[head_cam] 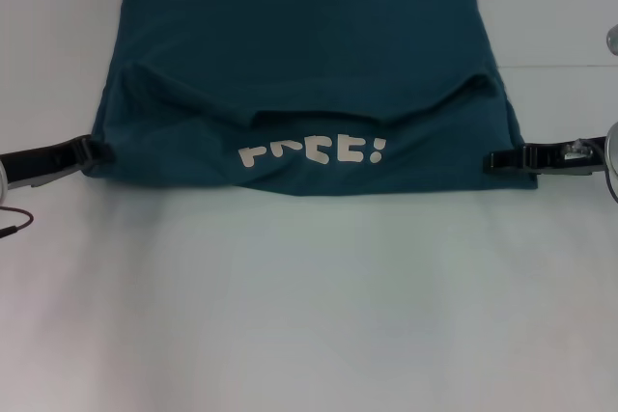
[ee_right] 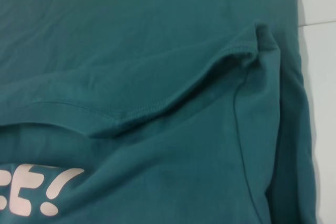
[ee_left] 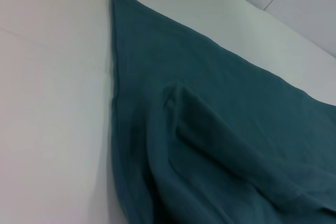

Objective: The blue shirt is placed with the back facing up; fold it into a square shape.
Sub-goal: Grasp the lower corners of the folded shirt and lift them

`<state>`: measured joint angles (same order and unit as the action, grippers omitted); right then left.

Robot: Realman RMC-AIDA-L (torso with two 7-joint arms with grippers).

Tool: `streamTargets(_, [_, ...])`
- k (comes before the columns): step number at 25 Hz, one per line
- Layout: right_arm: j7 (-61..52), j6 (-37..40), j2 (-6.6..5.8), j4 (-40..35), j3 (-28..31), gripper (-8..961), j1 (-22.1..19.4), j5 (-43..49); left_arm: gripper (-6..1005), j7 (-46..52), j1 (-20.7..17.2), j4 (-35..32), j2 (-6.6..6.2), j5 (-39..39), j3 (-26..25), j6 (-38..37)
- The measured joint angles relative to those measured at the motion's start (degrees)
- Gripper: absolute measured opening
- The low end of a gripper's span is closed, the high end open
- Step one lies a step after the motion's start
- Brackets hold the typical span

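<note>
- White table: your blue shirt lies partly folded, lettering up.
- Left gripper touches its left edge, right gripper its right edge; can't tell jaw state.

Head camera overlooks the blue shirt; wrist cameras close in.

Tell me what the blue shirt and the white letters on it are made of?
The blue shirt looks like soft knit cloth, probably cotton: it sags into folds, is matte, and has stitched hems. The white letters look like a flat print or thin smooth film pressed onto the cloth, since they bend with the fabric; which one I cannot tell.
</note>
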<state>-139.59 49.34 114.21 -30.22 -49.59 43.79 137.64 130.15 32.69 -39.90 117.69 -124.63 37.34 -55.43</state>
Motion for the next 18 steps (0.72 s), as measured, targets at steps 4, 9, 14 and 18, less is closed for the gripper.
streamTargets(4, [0.0,-0.4,0.16,0.0,0.0,646,0.0,0.0,4,0.0,0.2,0.0,0.09,0.0,0.0,0.0])
streamTargets(9, [0.3,-0.6,0.42,-0.3,0.4,609,-0.1,-0.4,4,0.0,0.2,0.0,0.21,0.0,0.0,0.0])
streamTargets(14, [0.3,-0.6,0.50,-0.3,0.3,573,0.0,-0.4,5,0.0,0.2,0.0,0.27,0.0,0.0,-0.1])
streamTargets(18, [0.0,-0.5,0.19,-0.1,0.4,420,0.1,-0.2,5,0.0,0.0,0.0,0.27,0.0,0.0,-0.1])
